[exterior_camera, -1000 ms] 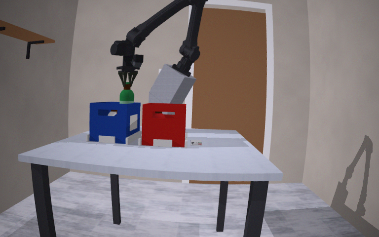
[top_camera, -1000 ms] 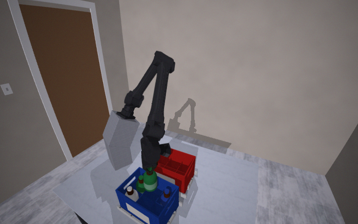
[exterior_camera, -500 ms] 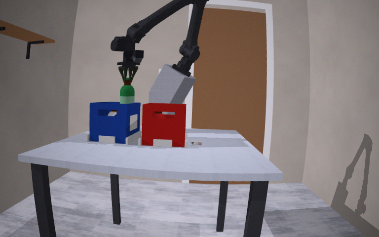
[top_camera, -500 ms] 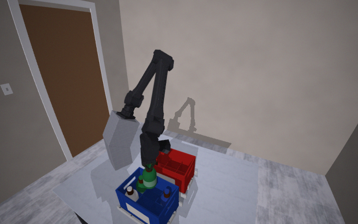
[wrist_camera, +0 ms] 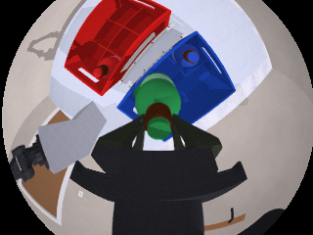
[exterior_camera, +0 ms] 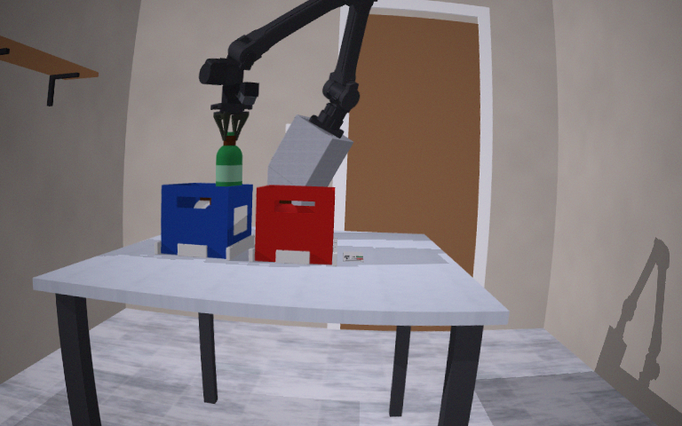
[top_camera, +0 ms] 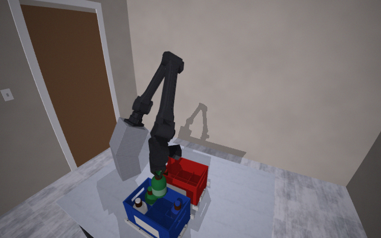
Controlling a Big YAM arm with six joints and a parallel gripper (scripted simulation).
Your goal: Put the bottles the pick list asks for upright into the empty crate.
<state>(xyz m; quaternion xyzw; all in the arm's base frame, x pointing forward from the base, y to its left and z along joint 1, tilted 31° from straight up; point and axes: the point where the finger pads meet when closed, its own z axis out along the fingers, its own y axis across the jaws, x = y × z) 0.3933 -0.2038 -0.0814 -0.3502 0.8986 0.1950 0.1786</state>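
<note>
Gripping a green bottle [top_camera: 158, 185] [exterior_camera: 229, 165] [wrist_camera: 157, 95] by its brown neck, just under the cap, the fingers [top_camera: 158, 174] [exterior_camera: 230, 136] stand partly open, as wide as the neck lets them close. From the top view, the bottle hangs upright over the blue crate [top_camera: 157, 225] [exterior_camera: 194, 228] [wrist_camera: 211, 100], which sits near the bench's [top_camera: 238, 202] [exterior_camera: 281, 294] [wrist_camera: 249, 44] near edge. The neck hold probably serves to draw it straight up, past the walls and neighbours. Inside the blue crate stand a second green bottle [top_camera: 151, 198], a white-capped bottle [top_camera: 140, 208] and a blue-capped bottle [top_camera: 176, 208] [wrist_camera: 190, 56]. The red crate [top_camera: 196, 185] [exterior_camera: 295, 225] [wrist_camera: 117, 29] shows dividers and vacant compartments.

In the exterior view, the bottle's base is about level with the blue rim, so a little more height seems wise before moving sideways; a knock could tip or shove the loose crate. Both crates stand level, side by side, set back from the bench's long front edge, with low white pieces along their feet. The pick list [exterior_camera: 352, 256] lies beside the red crate, towards the front right corner; its lines are too small to read for counts.

From the wrist view, a red-capped bottle [wrist_camera: 103, 70] stands in a corner compartment of the red crate, so filling has presumably begun, and the green one likely goes into a vacant compartment there.
</note>
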